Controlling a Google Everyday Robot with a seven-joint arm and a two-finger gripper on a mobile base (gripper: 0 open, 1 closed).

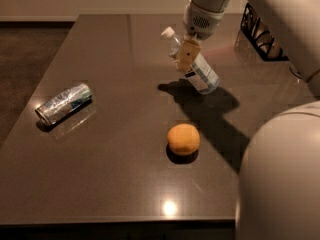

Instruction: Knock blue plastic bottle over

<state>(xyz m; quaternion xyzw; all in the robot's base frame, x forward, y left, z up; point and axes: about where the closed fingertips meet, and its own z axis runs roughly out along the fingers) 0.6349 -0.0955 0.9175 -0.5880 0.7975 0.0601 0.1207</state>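
Blue plastic bottle (202, 74) aslant against tool (186, 55)

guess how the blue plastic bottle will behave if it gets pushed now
The bottle is tilted steeply, cap leftward, with the gripper against its upper part, so it will probably topple rather than slide. It looks like thin clear plastic, so likely light. Its round body may roll once flat on the glossy table.
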